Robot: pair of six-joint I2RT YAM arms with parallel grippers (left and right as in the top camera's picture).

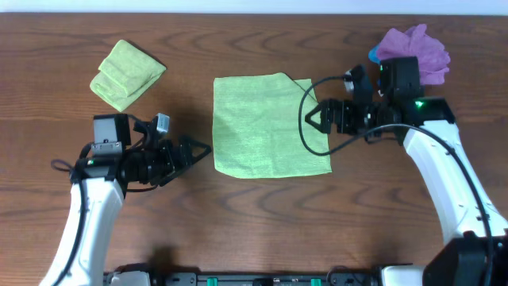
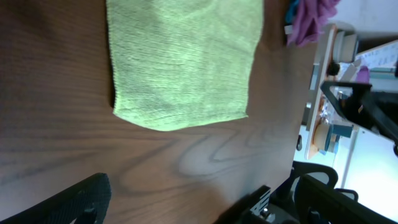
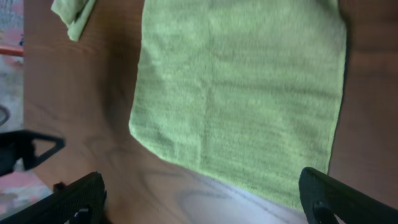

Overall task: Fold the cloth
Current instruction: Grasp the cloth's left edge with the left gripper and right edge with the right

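A light green cloth (image 1: 268, 125) lies flat in the middle of the wooden table, roughly square, with its far right corner slightly turned. It also shows in the left wrist view (image 2: 183, 62) and in the right wrist view (image 3: 249, 87). My left gripper (image 1: 198, 151) is open and empty, just left of the cloth's near left corner. My right gripper (image 1: 312, 117) is open and empty, above the cloth's right edge.
A folded green cloth (image 1: 125, 73) lies at the far left. A crumpled purple cloth (image 1: 417, 49) sits at the far right behind my right arm. A black cable (image 1: 305, 103) loops over the flat cloth's right part.
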